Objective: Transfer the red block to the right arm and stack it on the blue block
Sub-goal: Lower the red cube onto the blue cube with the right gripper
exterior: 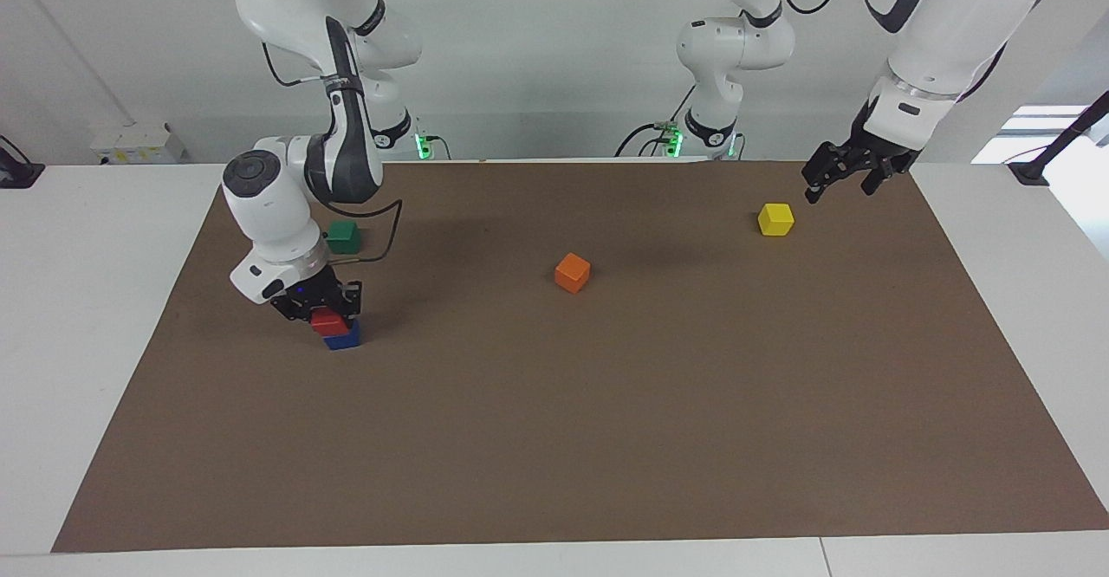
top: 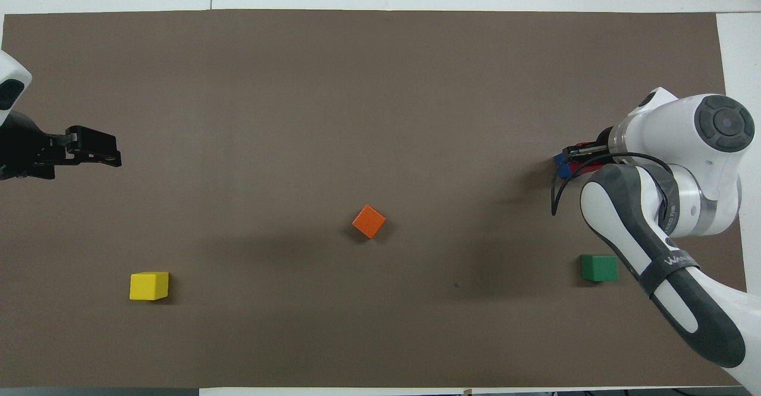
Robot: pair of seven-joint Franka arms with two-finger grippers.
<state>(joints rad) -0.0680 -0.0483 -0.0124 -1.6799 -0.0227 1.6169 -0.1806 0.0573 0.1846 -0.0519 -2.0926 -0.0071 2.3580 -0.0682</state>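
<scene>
The red block rests on top of the blue block, toward the right arm's end of the table. My right gripper is down over this stack and shut on the red block. In the overhead view the right gripper and its wrist hide most of the stack, so only a strip of the red block and a corner of the blue block show. My left gripper is open and empty, raised in the air beside the yellow cube. It also shows in the overhead view.
A green cube lies close to the right arm, nearer to the robots than the stack. An orange cube sits mid-table. The yellow cube lies toward the left arm's end. A brown mat covers the table.
</scene>
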